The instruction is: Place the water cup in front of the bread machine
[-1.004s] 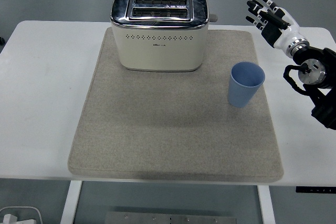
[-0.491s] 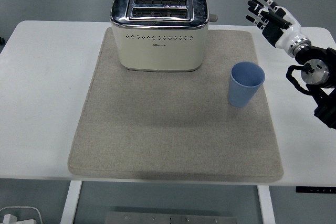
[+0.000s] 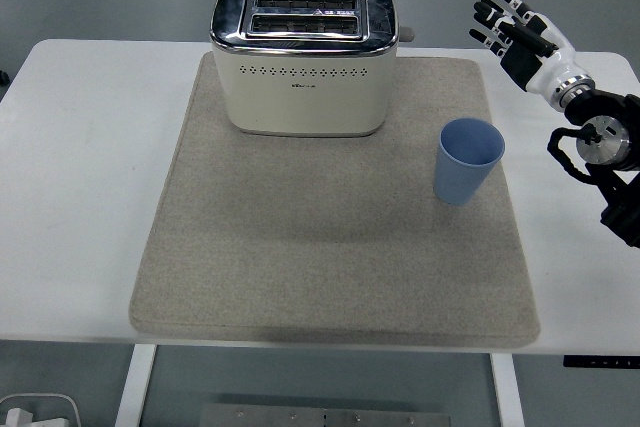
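Note:
A blue water cup [image 3: 468, 160] stands upright on the right side of a grey mat [image 3: 330, 237], to the right of and a little nearer than the toaster. The cream and chrome toaster [image 3: 303, 57] stands at the back of the mat, its two slots facing up. My right hand [image 3: 512, 32] is raised at the back right, above and behind the cup, apart from it. Its fingers [image 3: 492, 15] are spread and hold nothing. The left arm is out of view.
The white table [image 3: 80, 167] extends past the mat on both sides. The toaster's lever [image 3: 406, 35] sticks out on its right end. A white object [image 3: 35, 412] lies on the floor at the bottom left.
My right arm has drifted slightly to the right and up. The cup and toaster have not moved.

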